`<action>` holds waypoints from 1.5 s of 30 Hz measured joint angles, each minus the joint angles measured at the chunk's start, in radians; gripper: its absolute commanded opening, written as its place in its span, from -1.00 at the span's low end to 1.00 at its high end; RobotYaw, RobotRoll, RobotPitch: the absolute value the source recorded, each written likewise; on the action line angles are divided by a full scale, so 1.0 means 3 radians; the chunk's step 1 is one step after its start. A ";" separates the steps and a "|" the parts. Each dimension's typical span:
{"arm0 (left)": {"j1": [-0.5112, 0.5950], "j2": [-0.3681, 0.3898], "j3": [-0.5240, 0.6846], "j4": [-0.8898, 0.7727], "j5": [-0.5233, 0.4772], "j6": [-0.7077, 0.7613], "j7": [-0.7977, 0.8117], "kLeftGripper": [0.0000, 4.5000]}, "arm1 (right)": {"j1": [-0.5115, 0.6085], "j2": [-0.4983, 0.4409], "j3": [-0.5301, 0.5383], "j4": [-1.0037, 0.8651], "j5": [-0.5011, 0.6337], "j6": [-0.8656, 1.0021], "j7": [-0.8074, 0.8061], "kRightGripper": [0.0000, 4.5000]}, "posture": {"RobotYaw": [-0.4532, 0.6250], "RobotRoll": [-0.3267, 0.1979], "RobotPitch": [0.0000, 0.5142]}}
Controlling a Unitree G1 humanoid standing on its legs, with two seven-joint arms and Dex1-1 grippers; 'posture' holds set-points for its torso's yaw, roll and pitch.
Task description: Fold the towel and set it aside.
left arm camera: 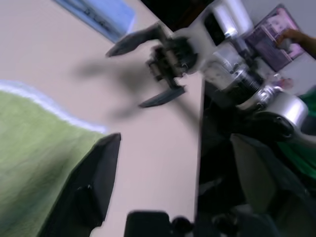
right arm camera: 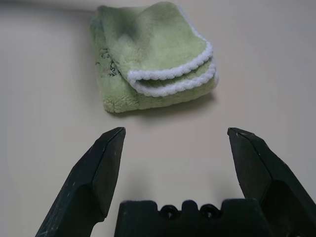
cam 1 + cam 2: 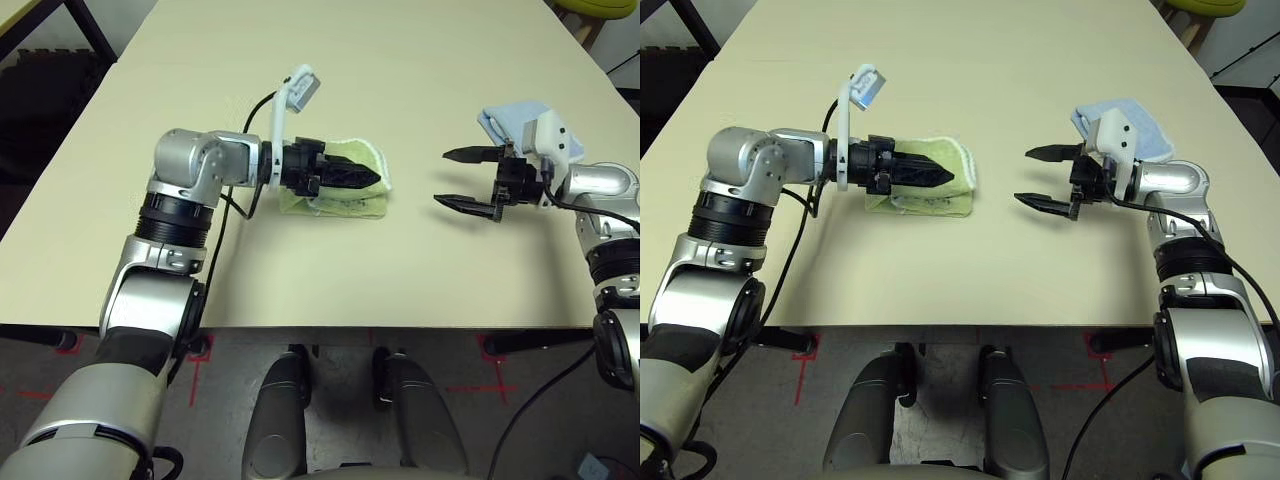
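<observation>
While both sets of jaws are spread wide and nothing is gripped, the left gripper is held just over the towel, which lies folded into a small wad left of the tabletop's middle. The right gripper is poised well apart, toward the right edge by a blue cloth. To set the towel aside cleanly, all layers should be pinched together at the stitched edge.

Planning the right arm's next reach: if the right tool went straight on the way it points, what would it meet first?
Probably the folded towel: it lies straight ahead of the open right tool, with bare table between. Height is unclear, so it might pass just above.
</observation>
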 measured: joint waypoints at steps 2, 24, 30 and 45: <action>0.0078 0.0244 -0.0034 -0.0060 0.0000 -0.0158 -0.0268 0.99 | -0.0032 0.0012 -0.0003 0.0036 0.0002 0.0003 -0.0007 1.00 | -0.12 0.25 -0.23; 0.0297 0.0377 -0.0084 0.1417 0.0872 -0.3059 -0.1538 1.00 | -0.0064 0.0314 -0.0021 -0.0037 0.0173 0.0452 0.0022 0.05 | -0.16 0.25 -0.25; 0.0291 0.0347 -0.0084 0.1604 0.1026 -0.3453 -0.1578 1.00 | -0.0013 0.0313 -0.0020 -0.0154 0.0188 0.0513 0.0046 -0.86 | -0.16 0.25 -0.26; 0.0220 0.0263 -0.0011 0.2141 0.1327 -0.4295 -0.1482 1.00 | 0.0092 0.0341 -0.0017 -0.0371 0.0191 0.0608 0.0044 -0.99 | -0.16 0.25 -0.26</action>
